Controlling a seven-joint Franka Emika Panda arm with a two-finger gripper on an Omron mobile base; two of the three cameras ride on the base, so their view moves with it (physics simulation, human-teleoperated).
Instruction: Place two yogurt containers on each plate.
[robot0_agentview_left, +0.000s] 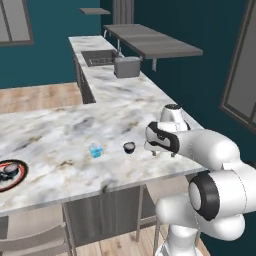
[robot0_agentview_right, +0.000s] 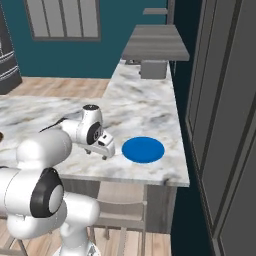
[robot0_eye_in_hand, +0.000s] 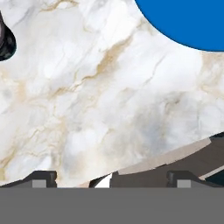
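In the hand view the gripper (robot0_eye_in_hand: 112, 178), jaws wide and empty, hangs over bare marble between the dark yogurt tub (robot0_eye_in_hand: 5, 41) at the left edge and the blue plate (robot0_eye_in_hand: 188, 22) at upper right, so the tub lies to the jaws' upper left.

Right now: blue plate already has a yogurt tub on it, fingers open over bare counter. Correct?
Not quite. The blue plate carries nothing, as the right base view shows. The rest holds: the fingers stand open over bare counter.
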